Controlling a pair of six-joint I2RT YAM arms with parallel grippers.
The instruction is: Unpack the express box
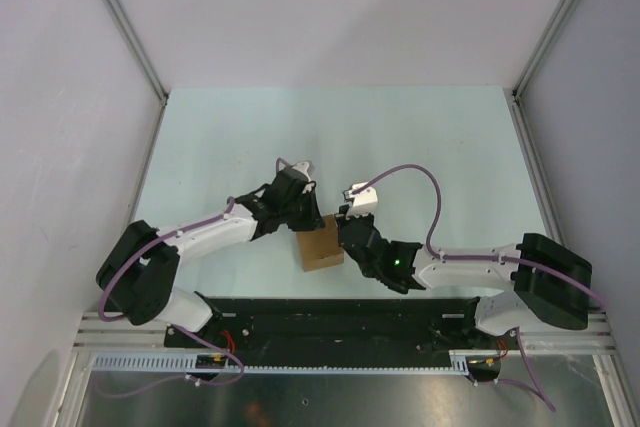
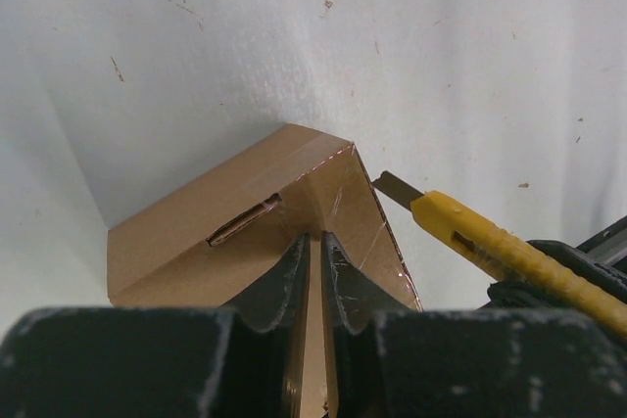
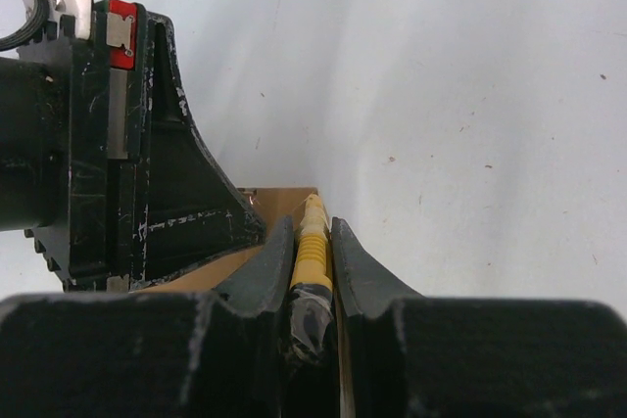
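Left gripper closed at the face of the express box (image 1: 320,244), box on table (image 1: 400,137) between both claws, right gripper (image 3: 312,232) clamped on yellow knife (image 2: 490,242), blade just beside box corner.

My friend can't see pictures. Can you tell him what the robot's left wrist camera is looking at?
The left gripper is closed at the face of the brown express box, seen from just behind its two black fingers. From the right, a yellow utility knife points its blade at the box's right-hand edge. A white table lies behind them.
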